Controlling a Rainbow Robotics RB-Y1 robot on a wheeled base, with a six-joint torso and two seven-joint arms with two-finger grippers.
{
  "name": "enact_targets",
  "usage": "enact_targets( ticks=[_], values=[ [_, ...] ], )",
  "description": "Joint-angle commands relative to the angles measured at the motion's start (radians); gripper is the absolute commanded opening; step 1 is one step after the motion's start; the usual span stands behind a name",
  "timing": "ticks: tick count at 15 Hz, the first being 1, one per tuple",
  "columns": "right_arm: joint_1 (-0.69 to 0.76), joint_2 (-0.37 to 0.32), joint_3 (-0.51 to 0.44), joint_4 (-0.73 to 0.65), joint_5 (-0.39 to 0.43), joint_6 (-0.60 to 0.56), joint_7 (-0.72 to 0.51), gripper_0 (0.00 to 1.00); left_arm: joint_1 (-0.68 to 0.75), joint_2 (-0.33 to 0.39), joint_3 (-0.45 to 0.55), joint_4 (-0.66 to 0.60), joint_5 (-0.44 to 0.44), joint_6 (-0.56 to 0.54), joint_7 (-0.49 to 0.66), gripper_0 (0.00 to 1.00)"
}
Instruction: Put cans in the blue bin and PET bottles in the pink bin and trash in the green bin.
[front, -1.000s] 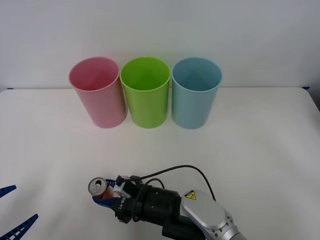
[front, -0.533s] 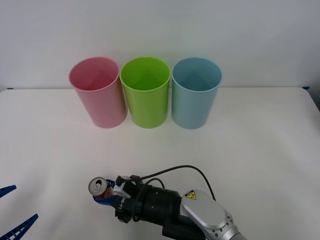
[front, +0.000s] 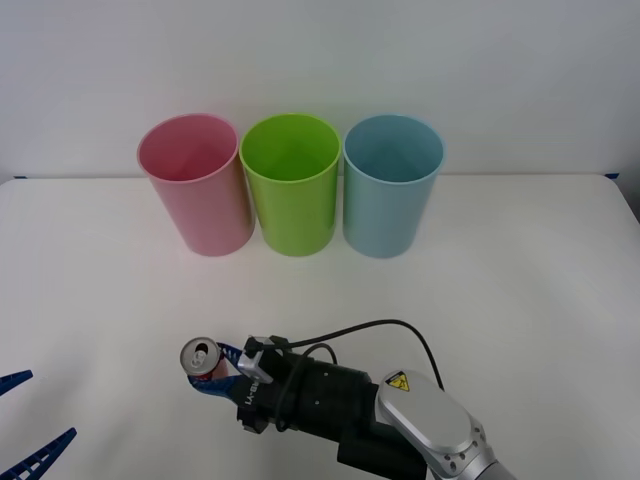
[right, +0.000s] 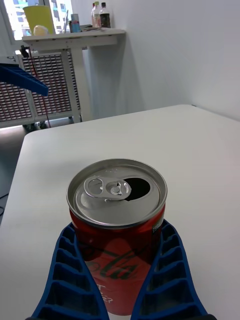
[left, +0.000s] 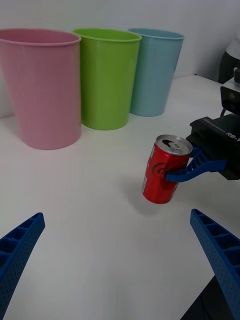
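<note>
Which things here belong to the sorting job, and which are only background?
Job: red can, held off the table by the right gripper; blue bin; pink bin; green bin.
Background: left gripper, open and idle; shelf with bottles.

Front camera looks down from above at the bench (front: 520, 280). Right wrist camera sits close behind the can (right: 117, 220); left wrist camera views that can (left: 165, 169) from farther off.

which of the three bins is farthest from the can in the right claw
The blue bin: it stands at the robot's right end of the row, while the can held in the right claw sits nearer the pink bin at the left end.
</note>
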Motion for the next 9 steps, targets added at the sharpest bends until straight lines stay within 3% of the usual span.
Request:
enact_targets(
  ticks=[1, 9],
  values=[
    [0.036, -0.070, -0.006, -0.141, -0.024, 0.019, -0.023, 0.00, 0.000, 0.000, 0.000, 0.000, 0.000, 0.000, 0.000, 1.00],
    [0.152, -0.210, -0.098, -0.510, -0.038, 0.048, -0.185, 0.00, 0.000, 0.000, 0.000, 0.000, 0.000, 0.000, 0.000, 1.00]
  ],
)
